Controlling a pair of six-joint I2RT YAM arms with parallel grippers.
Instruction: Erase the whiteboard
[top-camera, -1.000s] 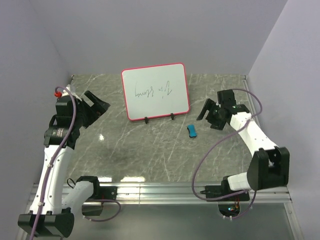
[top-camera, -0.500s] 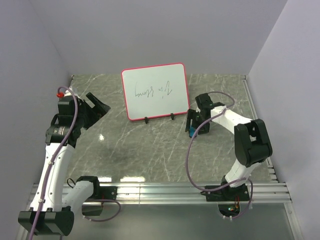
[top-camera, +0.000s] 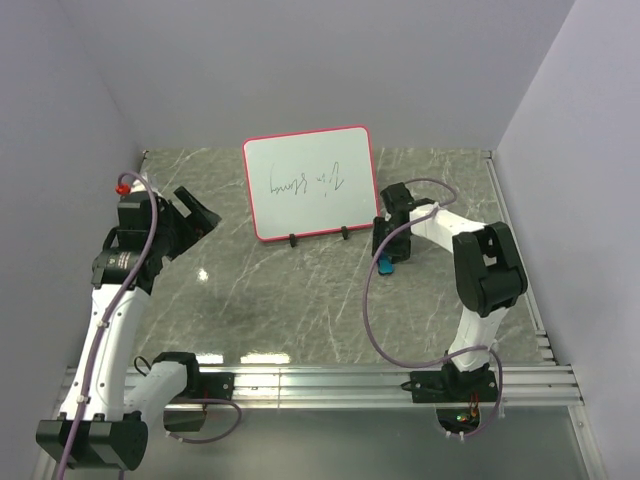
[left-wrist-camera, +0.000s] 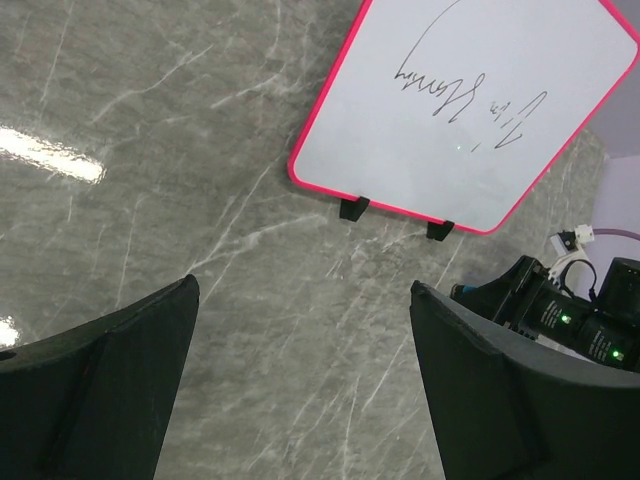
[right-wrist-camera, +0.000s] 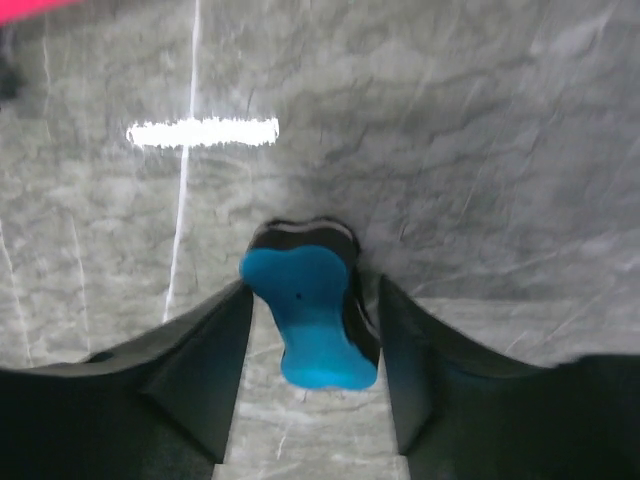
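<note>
While black handwriting marks the middle of the whiteboard (top-camera: 311, 183), which appears propped on two black feet at the back of the grey marbled surface (top-camera: 280, 300), the right tool (right-wrist-camera: 315, 335) sits low over a blue eraser (top-camera: 386, 264) lying just beside the board's near right corner. Its jaws are part-open on either side of the eraser and close to its flanks, with nothing yet lifted. The left tool (left-wrist-camera: 300, 370) hangs wide open and empty, off the board's left side. A clean pick-up likely means closing squarely across the eraser's narrow waist, leaving the dark pad face free, then wiping without tipping the board. The scrawl cannot be read, and no brand or label shows
</note>
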